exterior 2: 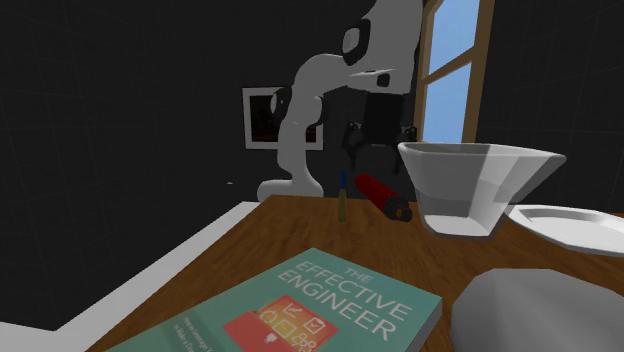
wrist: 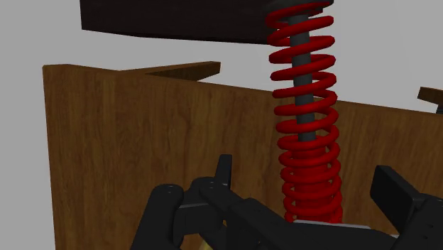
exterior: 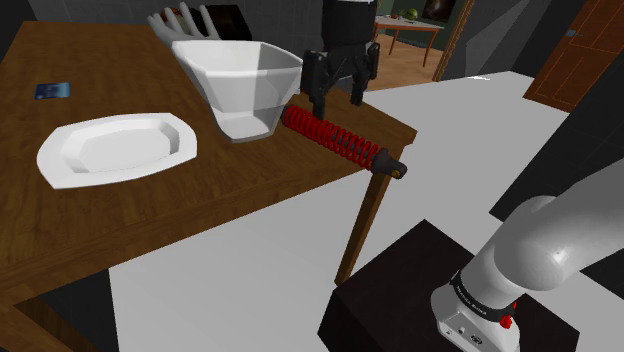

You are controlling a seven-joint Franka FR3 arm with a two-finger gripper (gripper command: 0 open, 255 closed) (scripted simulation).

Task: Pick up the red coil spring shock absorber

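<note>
- Flat on the wooden table (exterior: 150, 220), along the edge near its corner and just beside the white bowl (exterior: 240, 75): red coil spring shock absorber (exterior: 335, 138), black end jutting past the table's edge.
- Directly over the coil's bowl-side end: gripper (exterior: 338, 102), pointing down.
- Spread wide, clasping nothing; in the wrist view, fingers (wrist: 223, 174) on either side of the red coil, not touching it.
</note>
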